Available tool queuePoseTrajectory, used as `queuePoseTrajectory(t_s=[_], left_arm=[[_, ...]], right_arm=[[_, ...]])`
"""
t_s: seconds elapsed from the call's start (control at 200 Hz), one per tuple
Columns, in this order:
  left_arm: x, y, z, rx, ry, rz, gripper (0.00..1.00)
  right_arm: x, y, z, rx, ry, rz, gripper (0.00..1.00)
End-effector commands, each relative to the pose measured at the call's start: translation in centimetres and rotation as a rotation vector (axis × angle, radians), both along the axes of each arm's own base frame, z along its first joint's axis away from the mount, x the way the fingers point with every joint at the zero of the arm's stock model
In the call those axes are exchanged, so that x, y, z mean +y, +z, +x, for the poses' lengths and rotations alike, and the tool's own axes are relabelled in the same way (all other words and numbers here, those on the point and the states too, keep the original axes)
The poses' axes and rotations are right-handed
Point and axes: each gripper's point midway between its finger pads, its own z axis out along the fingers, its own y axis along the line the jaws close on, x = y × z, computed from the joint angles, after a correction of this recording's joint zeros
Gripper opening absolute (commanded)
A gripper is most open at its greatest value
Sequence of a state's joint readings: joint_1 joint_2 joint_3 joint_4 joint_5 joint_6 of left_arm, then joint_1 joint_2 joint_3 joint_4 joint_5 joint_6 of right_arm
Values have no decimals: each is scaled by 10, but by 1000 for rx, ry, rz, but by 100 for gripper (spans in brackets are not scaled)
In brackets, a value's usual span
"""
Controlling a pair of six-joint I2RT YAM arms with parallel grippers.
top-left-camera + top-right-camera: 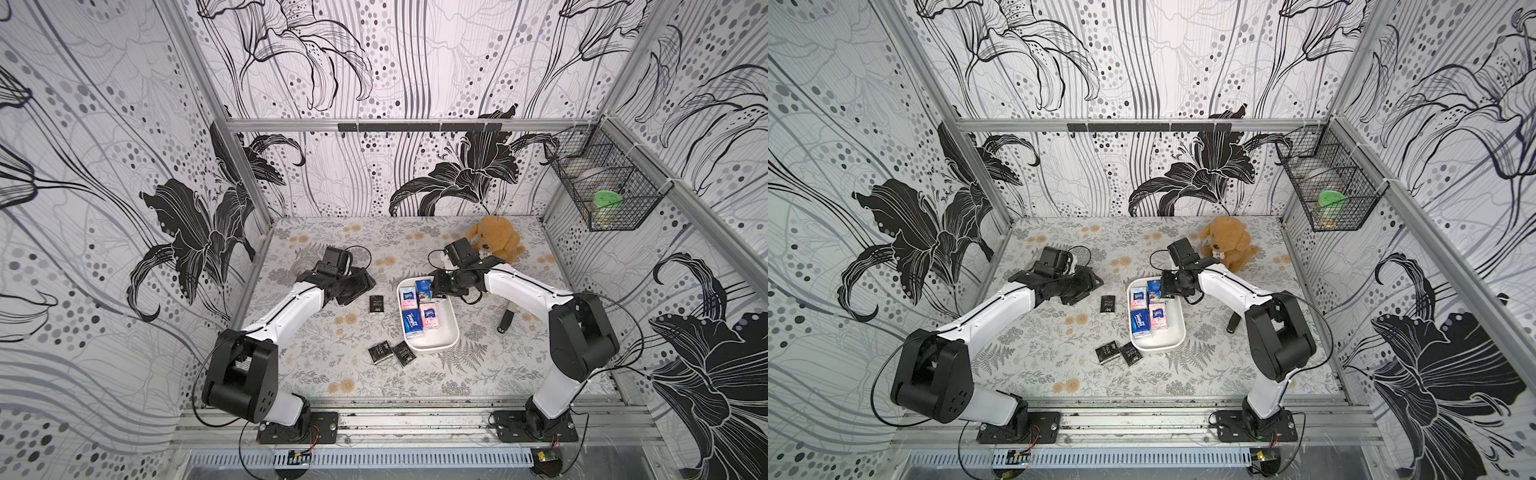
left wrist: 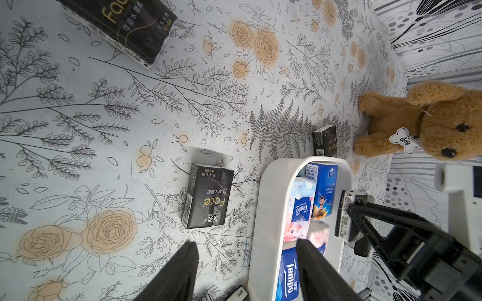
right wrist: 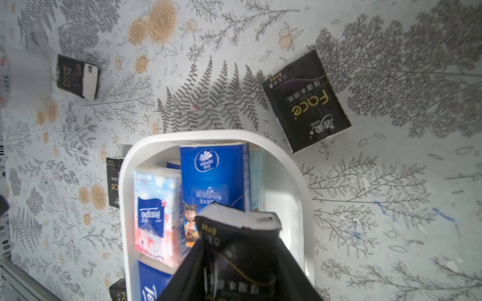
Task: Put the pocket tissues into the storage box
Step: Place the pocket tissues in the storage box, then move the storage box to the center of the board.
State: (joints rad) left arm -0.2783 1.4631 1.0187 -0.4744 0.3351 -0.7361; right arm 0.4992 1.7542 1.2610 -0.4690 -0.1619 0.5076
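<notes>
The white storage box (image 1: 436,341) lies mid-table and holds several pocket tissues: a dark blue packet (image 1: 412,322), two pink ones (image 1: 429,316) and a blue one (image 3: 212,177). My right gripper (image 1: 436,291) hangs over the box's far end, part open around a black packet (image 3: 234,219) that stands on edge between its fingers. Other black packets lie on the table: two left of the box (image 1: 376,304), two at its front corner (image 1: 380,352), one beyond its far end (image 2: 325,140). My left gripper (image 2: 246,260) is open and empty, left of the box.
A brown plush dog (image 1: 496,239) sits at the back right, behind my right wrist. A slim black stick (image 1: 505,320) lies right of the box under the right arm. A black wire basket (image 1: 602,187) hangs on the right wall. Patterned walls enclose three sides.
</notes>
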Motion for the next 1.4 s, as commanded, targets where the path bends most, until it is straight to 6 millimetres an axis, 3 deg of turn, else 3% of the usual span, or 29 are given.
queuePoseTrajectory(t_s=[0.0,0.105,0.225,0.355,0.441,0.451,0.651,0.871,1.091,1.212,1.367,1.397], left_arm=[[9,7,-1,-27,23,15,64],[10,10,-1,-31,22,21,64],[11,14,0,-42,22,28,64],[13,15,2,-43,26,31,64],[16,14,3,-42,31,36,64],[16,14,3,-42,31,36,64],[20,17,7,-48,35,42,64],[21,16,11,-44,41,46,64],[22,18,10,-43,44,46,64],[25,18,9,-44,50,53,65],[26,20,9,-46,53,52,65],[26,21,9,-47,51,52,64]], right_arm=[[7,5,9,-20,4,14,48],[4,6,12,-26,-5,-12,59],[-4,17,14,-56,-19,-43,66],[-16,31,9,-87,-39,-81,68],[-27,28,1,-79,-52,-122,68],[-29,34,-1,-93,-54,-117,67],[-39,27,-35,-58,-31,-106,56],[-39,1,-65,1,7,-131,50],[-44,-25,-72,40,23,-232,37],[-27,-28,-71,38,62,-222,23],[-7,-23,-60,7,89,-212,19],[-4,-31,-59,24,96,-225,18]])
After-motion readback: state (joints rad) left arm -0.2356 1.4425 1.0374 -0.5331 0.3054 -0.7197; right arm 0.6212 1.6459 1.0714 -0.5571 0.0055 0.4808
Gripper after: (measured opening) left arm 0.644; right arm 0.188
